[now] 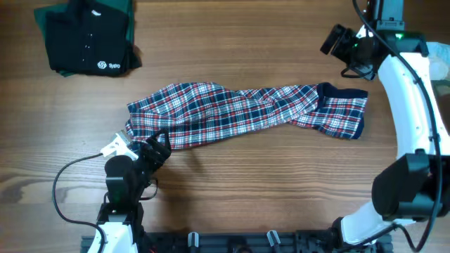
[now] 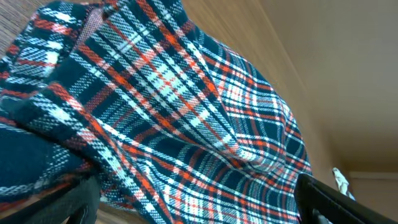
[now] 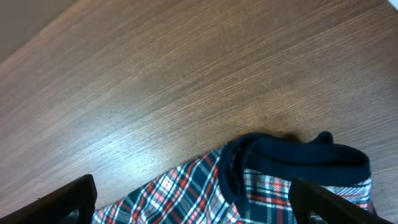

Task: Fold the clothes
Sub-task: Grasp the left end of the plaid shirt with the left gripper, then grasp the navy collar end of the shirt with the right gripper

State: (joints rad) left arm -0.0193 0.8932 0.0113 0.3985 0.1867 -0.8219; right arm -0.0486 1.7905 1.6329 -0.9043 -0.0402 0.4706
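Note:
A plaid garment [image 1: 239,112] in navy, red and white lies crumpled in a long strip across the middle of the table. Its navy-banded end [image 1: 342,91] is on the right. My left gripper [image 1: 156,146] is at the strip's lower left end. In the left wrist view its fingers [image 2: 199,202] are spread wide, with plaid cloth [image 2: 174,106] filling the space between them. My right gripper [image 1: 337,41] hovers beyond the right end, open and empty [image 3: 193,196]. The navy band [image 3: 292,155] and plaid [image 3: 186,193] lie under it.
A folded dark shirt [image 1: 88,39] with a white logo lies on green cloth at the far left corner. A small white bracket sits on the left gripper. Bare wooden table [image 1: 267,190] lies in front of the garment.

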